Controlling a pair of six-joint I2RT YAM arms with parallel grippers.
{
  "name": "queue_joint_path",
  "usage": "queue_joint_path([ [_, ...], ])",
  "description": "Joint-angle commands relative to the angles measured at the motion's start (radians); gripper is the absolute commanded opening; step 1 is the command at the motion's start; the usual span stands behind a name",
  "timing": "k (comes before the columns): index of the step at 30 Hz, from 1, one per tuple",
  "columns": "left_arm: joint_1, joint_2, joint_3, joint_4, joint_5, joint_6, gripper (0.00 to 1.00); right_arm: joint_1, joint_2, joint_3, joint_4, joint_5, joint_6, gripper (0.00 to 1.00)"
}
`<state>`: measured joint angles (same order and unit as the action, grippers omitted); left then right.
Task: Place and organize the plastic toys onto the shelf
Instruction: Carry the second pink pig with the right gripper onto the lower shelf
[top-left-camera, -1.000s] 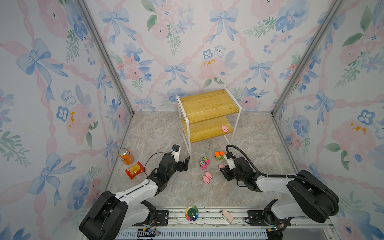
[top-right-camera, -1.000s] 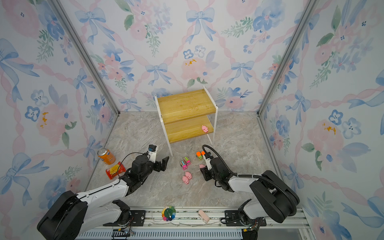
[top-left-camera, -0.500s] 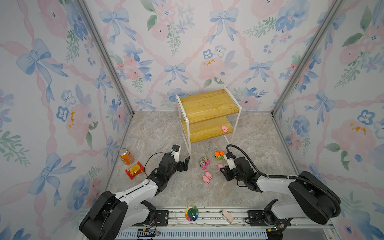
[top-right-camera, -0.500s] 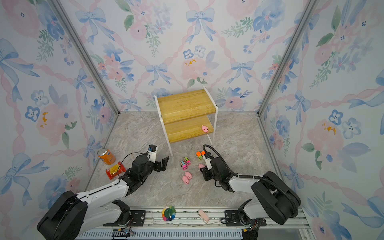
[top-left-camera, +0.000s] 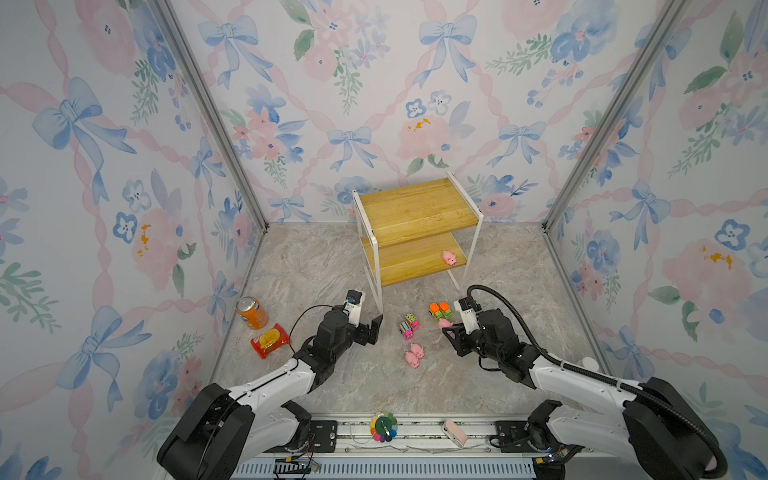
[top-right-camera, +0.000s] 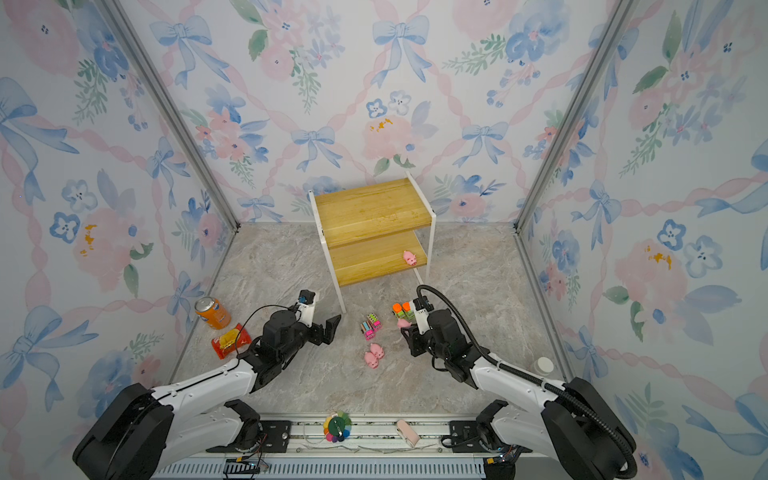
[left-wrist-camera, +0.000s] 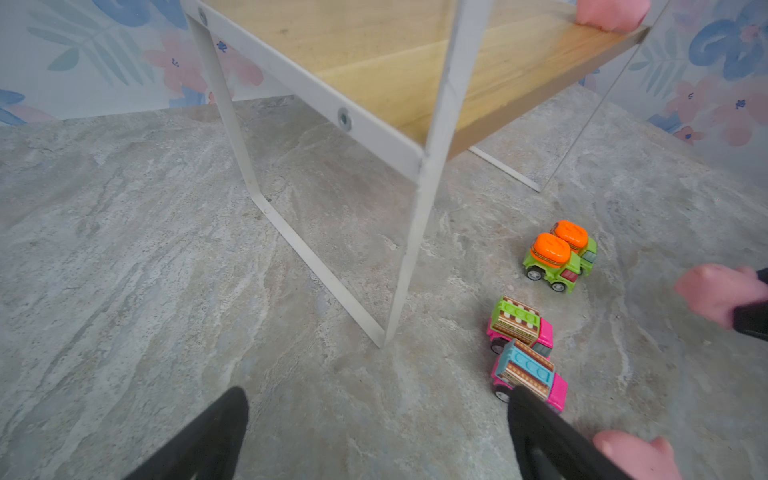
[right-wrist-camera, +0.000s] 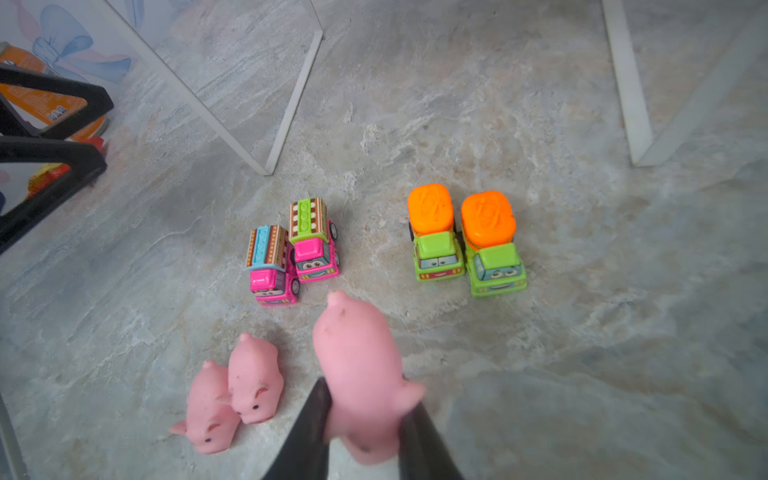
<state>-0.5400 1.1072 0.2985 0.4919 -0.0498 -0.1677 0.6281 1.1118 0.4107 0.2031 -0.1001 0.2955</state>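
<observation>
Change: right gripper (right-wrist-camera: 365, 401) now pinched shut on small soft pink rubber pig (right-wrist-camera: 355, 353), head end between jaws.
Handling: likely light, squashy, smooth-skinned; mid-body pinch safest.
Left gripper (left-wrist-camera: 374, 411): spread wide, empty.
Two-tier wooden shelf (top-left-camera: 415, 208), white metal frame: well ahead of both.

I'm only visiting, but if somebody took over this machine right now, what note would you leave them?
Right gripper: shut on a small pink plastic pig.
Left gripper: open, empty.
Done: one pink pig sits on the lower board of the white-framed wooden shelf.
Left: the held pig, plus two pink pigs, two pink striped-top trucks and two green orange-topped trucks on the floor.
</observation>
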Motion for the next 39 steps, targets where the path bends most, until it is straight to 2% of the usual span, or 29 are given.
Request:
queue_joint_path([
  [1,0.007,-0.034,-0.027,0.016,0.052,0.030,0.98,-0.008,-0.069,0.093,-0.127,0.028,-0.016,0.28],
  [8,0.008,-0.061,-0.044,0.030,0.073,0.037,0.98,-0.012,-0.089,0.247,-0.189,0.060,-0.027,0.28],
  [22,0.006,-0.051,-0.043,0.040,0.082,0.037,0.98,-0.027,0.193,0.560,-0.217,0.153,0.009,0.28],
  [29,0.006,-0.050,-0.043,0.040,0.082,0.035,0.98,-0.018,0.274,0.614,-0.207,0.206,0.058,0.28],
  [39,0.006,-0.044,-0.040,0.040,0.080,0.031,0.98,0.032,0.306,0.617,-0.182,0.351,0.089,0.29],
])
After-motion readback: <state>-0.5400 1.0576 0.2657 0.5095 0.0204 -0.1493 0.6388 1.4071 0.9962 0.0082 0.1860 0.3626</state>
